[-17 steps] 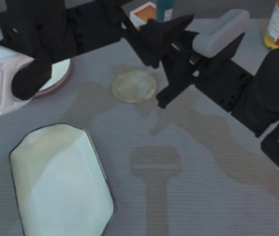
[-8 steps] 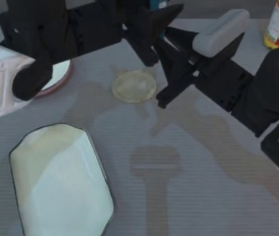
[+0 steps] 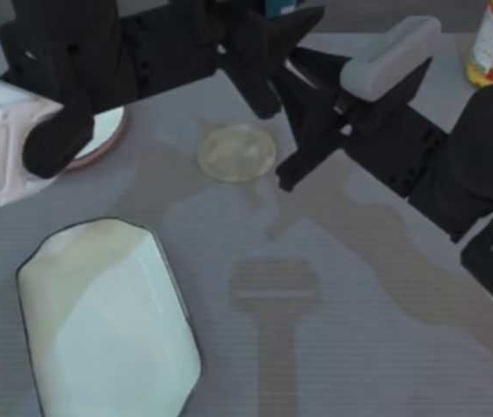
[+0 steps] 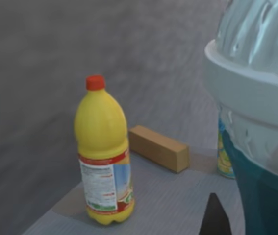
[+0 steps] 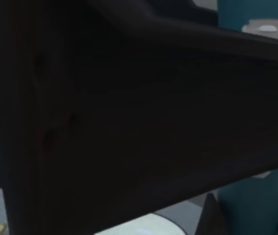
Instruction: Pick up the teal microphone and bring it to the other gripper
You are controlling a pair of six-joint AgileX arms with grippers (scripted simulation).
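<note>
The microphone point(image 3: 283, 7) sits at the table's far edge, between both pincer tips, handle axis apparently upright. Right pincer point(image 3: 291, 82) appears closed on it. Left pincer point(image 3: 259, 52) is alongside, grip state indeterminate.

a grey ribbed table point(image 3: 376, 347) filled the top view, crossed by soft shadows under even light. behind its far edge, the left wrist view showed a plain dark grey wall point(image 4: 40, 44).
</note>
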